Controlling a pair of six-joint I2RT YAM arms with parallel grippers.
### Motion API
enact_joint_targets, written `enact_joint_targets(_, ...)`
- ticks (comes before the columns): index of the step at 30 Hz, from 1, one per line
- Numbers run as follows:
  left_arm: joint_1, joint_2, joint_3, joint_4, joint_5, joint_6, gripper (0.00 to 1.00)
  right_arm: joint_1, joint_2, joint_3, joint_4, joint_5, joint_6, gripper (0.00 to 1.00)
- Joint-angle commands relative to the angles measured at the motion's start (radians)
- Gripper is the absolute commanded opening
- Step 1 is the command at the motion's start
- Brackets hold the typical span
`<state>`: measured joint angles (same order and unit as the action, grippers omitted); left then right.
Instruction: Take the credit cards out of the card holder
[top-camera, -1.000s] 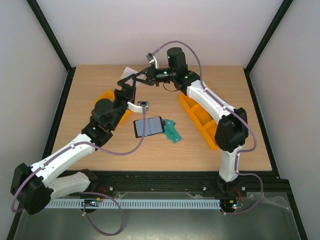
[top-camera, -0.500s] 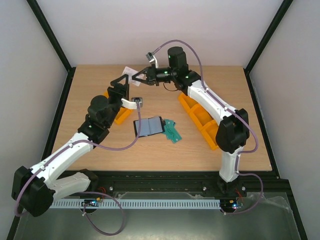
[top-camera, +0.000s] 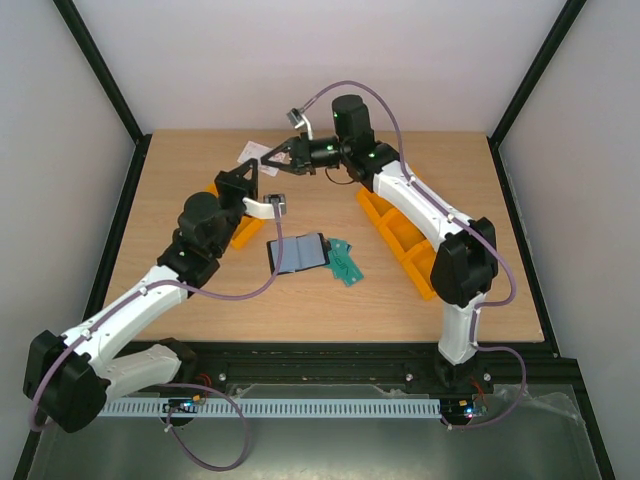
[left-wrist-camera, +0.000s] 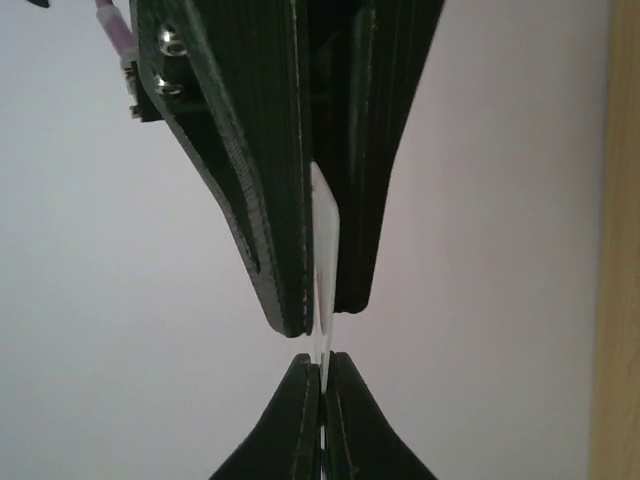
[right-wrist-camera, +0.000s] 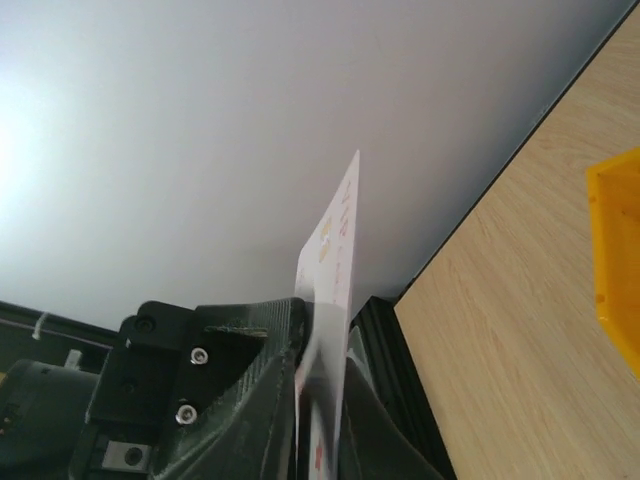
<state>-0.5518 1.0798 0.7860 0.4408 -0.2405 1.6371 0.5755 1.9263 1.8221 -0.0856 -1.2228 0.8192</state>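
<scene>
The black card holder (top-camera: 298, 253) lies open on the table, blue-grey inside facing up. Teal credit cards (top-camera: 344, 263) rest flat just right of it. Both grippers are raised at the back of the table, meeting on one white card with red print (top-camera: 249, 151). My left gripper (top-camera: 253, 166) is shut on its near edge, and the left wrist view shows the card (left-wrist-camera: 326, 240) edge-on between my closed left gripper (left-wrist-camera: 322, 368). My right gripper (top-camera: 265, 158) is starting to open on the same card (right-wrist-camera: 338, 235), which sticks up from between my right gripper (right-wrist-camera: 322, 420).
An orange tray (top-camera: 238, 228) sits under the left arm. A longer orange tray (top-camera: 402, 238) runs along the right arm, with the other tray's corner (right-wrist-camera: 618, 250) visible from the right wrist. The black frame and grey back wall stand close behind the grippers.
The left gripper was open beside the white card and has closed on it. The right gripper kept its hold and is now starting to open.
</scene>
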Motion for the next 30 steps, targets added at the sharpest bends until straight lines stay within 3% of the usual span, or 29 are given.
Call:
enact_joint_targets(1,-0.015,-0.016,0.017,-0.08,-0.064,-0.101,0.02,-0.001,-0.037,0.013,-0.015,-0.004,-0.032,0.32)
enact_joint_targets(3,-0.032,0.005,0.066,-0.251,-0.132,-0.233,0.02,-0.03,-0.048,-0.002,-0.049,0.068,-0.047,0.67)
enact_joint_targets(4,-0.037,0.028,0.105,-0.369,-0.17,-0.323,0.02,-0.055,-0.057,-0.017,-0.062,0.118,-0.046,0.96)
enact_joint_targets(5,-0.035,0.068,0.154,-0.484,-0.205,-0.438,0.02,-0.086,-0.07,-0.043,-0.072,0.169,-0.037,0.99)
enact_joint_targets(7,-0.015,0.163,0.251,-0.702,-0.248,-0.668,0.02,-0.153,-0.1,-0.107,-0.091,0.275,-0.006,0.99)
enact_joint_targets(11,0.141,0.416,0.486,-1.082,-0.168,-1.067,0.02,-0.257,-0.183,-0.231,-0.174,0.482,-0.046,0.99)
enact_joint_targets(14,0.28,0.613,0.657,-1.257,-0.145,-1.173,0.02,-0.29,-0.223,-0.306,-0.191,0.551,-0.089,0.99)
enact_joint_targets(19,0.334,0.724,0.727,-1.28,-0.144,-1.189,0.02,-0.297,-0.213,-0.331,-0.198,0.526,-0.096,0.99)
enact_joint_targets(30,0.336,0.775,0.649,-1.193,-0.187,-1.214,0.02,-0.304,-0.165,-0.283,-0.226,0.496,-0.117,0.99)
